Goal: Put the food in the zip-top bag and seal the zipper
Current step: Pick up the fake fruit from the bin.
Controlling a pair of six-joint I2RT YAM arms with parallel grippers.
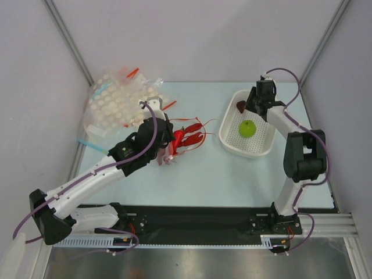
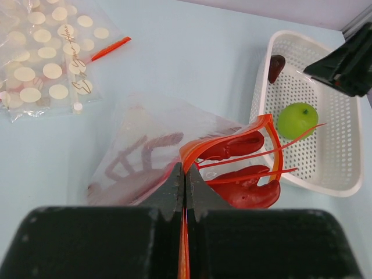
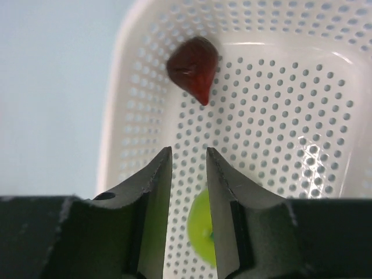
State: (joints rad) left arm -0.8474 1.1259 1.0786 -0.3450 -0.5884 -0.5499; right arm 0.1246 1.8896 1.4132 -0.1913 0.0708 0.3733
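The clear zip-top bag [image 2: 152, 125] lies left of the basket, also seen in the top view [image 1: 168, 154]. The red lobster [image 2: 251, 189] lies partly in it: its tail and legs show through the plastic and its claws sit at the open mouth [image 1: 187, 138]. The red-orange zipper [image 2: 225, 143] curls open in a loop around the claws. My left gripper [image 2: 186, 170] is shut on the zipper strip at the near end of the mouth [image 1: 165, 152]. My right gripper [image 3: 189, 154] hangs slightly open and empty over the basket [image 1: 254, 109].
A white perforated basket [image 1: 228, 132] at the right holds a green round fruit [image 1: 247, 128] and a small dark red piece [image 1: 240, 107]. Cream-dotted bags [image 1: 116, 104] are piled at the far left, also in the left wrist view [image 2: 40, 64].
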